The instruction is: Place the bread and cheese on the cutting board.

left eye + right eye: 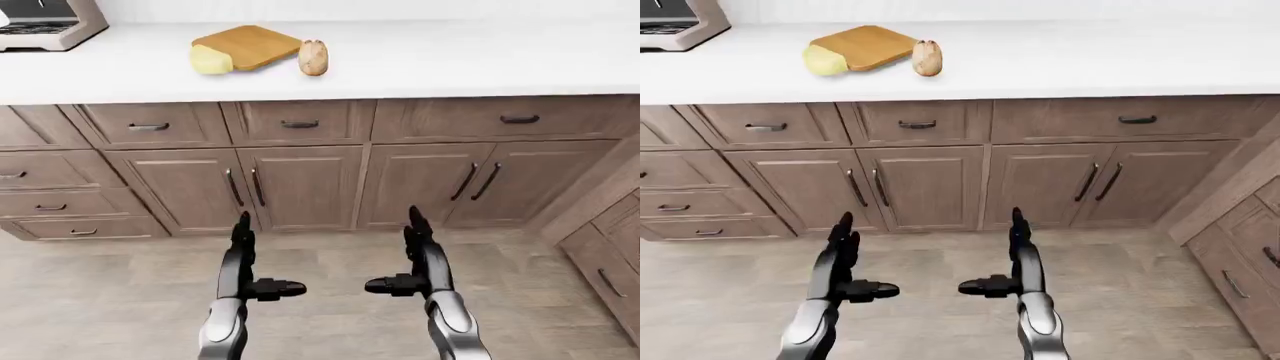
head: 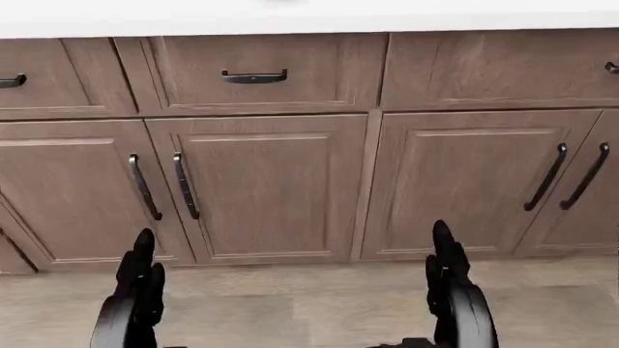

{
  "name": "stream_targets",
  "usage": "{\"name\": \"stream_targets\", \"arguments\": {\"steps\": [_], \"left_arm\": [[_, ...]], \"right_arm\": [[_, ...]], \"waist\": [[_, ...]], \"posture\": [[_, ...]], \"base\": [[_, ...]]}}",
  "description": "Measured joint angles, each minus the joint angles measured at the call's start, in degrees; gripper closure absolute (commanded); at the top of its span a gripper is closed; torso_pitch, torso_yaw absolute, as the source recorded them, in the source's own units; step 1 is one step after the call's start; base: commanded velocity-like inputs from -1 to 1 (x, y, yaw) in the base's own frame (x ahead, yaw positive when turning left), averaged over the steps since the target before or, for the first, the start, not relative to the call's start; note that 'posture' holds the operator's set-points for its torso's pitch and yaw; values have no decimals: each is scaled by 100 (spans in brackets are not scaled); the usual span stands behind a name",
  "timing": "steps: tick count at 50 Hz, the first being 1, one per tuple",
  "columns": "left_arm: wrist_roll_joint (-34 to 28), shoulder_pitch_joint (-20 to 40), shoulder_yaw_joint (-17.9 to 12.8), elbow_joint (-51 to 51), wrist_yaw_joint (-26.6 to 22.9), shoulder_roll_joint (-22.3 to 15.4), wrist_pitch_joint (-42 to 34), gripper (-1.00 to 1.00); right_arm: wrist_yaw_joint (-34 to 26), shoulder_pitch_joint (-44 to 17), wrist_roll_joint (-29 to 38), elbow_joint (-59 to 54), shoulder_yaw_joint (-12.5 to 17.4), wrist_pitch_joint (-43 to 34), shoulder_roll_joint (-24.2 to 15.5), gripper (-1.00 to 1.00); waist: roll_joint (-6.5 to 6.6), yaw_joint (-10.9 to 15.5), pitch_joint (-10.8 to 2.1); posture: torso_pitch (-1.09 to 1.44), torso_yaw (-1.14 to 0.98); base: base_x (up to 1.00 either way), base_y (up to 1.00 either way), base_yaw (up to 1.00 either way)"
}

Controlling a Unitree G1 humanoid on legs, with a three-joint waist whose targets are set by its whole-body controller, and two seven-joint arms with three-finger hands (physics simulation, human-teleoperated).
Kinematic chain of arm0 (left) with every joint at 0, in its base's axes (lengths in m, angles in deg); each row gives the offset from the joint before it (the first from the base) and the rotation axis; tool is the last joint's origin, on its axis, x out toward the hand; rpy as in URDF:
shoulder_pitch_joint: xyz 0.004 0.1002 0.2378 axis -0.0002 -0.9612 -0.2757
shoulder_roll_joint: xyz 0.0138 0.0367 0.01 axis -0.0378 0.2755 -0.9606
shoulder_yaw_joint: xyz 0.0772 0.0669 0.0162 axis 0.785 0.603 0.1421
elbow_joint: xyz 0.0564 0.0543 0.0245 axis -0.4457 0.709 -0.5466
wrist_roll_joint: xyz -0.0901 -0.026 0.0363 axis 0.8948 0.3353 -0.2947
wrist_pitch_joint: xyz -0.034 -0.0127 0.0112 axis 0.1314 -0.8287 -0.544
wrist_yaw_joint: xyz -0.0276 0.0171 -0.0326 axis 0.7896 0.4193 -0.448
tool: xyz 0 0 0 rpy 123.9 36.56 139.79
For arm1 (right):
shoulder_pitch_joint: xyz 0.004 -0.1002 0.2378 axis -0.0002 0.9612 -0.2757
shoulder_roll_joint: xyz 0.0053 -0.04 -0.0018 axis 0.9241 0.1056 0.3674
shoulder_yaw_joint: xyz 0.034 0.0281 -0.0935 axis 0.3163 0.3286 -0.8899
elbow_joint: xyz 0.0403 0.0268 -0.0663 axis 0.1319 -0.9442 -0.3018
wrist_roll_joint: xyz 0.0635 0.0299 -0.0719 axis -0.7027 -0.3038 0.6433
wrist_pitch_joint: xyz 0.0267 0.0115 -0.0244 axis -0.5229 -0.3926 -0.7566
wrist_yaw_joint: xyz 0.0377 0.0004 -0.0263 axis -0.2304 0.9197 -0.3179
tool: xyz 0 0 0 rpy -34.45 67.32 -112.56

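Both my left hand [image 1: 243,259] and right hand [image 1: 418,255] released, empty, held low over the floor. Pale yellow cheese wedge [image 1: 211,60] touches tan wooden cutting board [image 1: 247,46] on white bench [image 1: 420,64]; brown oval bread loaf [image 1: 313,57] just right of it.

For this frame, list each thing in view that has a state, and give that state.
cutting board: flat on the counter, nothing fully on it
cheese: at the board's left corner, overlapping its edge
bread: on the counter just right of the board
toaster: far left on the counter
cabinet doors: closed
drawers: closed
left hand: open, empty
right hand: open, empty
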Motion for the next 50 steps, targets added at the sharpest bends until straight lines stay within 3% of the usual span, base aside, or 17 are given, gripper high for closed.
{"name": "stream_targets", "arguments": {"steps": [1, 3, 5, 7, 10, 15, 18, 29, 34, 40, 47, 49, 50], "left_arm": [[-13, 27, -9, -263, 32, -24, -233, -100], [-127, 248, -39, -1064, 129, -112, -728, -100], [-258, 285, -92, -1744, 139, -175, -1123, -100], [-374, 249, -119, -2316, 45, -215, -1605, -100], [-524, 478, -106, -2981, -147, -252, -2410, -100], [-773, 1996, -156, -3761, -611, -593, -3977, -100], [-865, 2657, -194, -4060, -785, -725, -4395, -100], [-1083, 3499, -493, -4016, -1482, -1349, -5308, -100], [-1078, 3628, -663, -3909, -1480, -1403, -5268, -100], [-1060, 3573, -552, -4040, -1417, -1352, -5200, -100], [-1013, 3547, -372, -3907, -1441, -1254, -5106, -100], [-1021, 3538, -389, -3905, -1446, -1254, -5116, -100], [-1036, 3523, -415, -3916, -1442, -1272, -5125, -100]], "right_arm": [[42, -67, 229, 90, -91, -11, -165, -100], [8, -233, 864, 616, -16, 3, -452, -100], [-172, -118, 1261, 1294, 133, -95, -410, -100], [-526, 59, 1389, 2223, 165, -642, -335, -100], [-1035, -155, 1441, 3336, 225, -1651, -346, -100], [-1654, -1601, 1650, 3933, 367, -3056, -726, -100], [-1821, -2165, 1705, 3997, 405, -3473, -867, -100], [-2454, -3389, 1853, 3925, 505, -4068, -1463, -100], [-2603, -3282, 1878, 3952, 419, -3775, -1446, -100], [-2681, -3282, 1969, 4032, 428, -3609, -1380, -100], [-2664, -3201, 2035, 3930, 561, -3551, -1384, -100], [-2669, -3210, 2039, 3944, 539, -3552, -1377, -100], [-2677, -3210, 2035, 3971, 504, -3543, -1348, -100]], "waist": [[-20, -7, -29], [-18, 34, -265], [-78, 46, -172], [-58, 35, -271], [-33, 45, -324], [-48, 42, -360], [-35, 33, -421], [-27, 31, -243], [3, 51, -254], [-11, 66, -233], [169, -33, -189], [307, -25, -171], [308, -5, -148]], "posture": [[0, 0], [0, 0], [0, 0], [0, 0], [0, 0], [0, 0], [0, 0], [0, 0], [0, 0], [0, 0], [0, 0], [0, 0], [0, 0]], "base": [[0, 0, 0], [0, 0, 0], [0, 0, 0], [0, 0, 0], [0, 0, 0], [0, 0, 0], [0, 0, 0], [0, 0, 0], [9, 0, 0], [12, 0, 0], [13, 0, 0], [13, 0, 0], [12, 0, 0]]}}
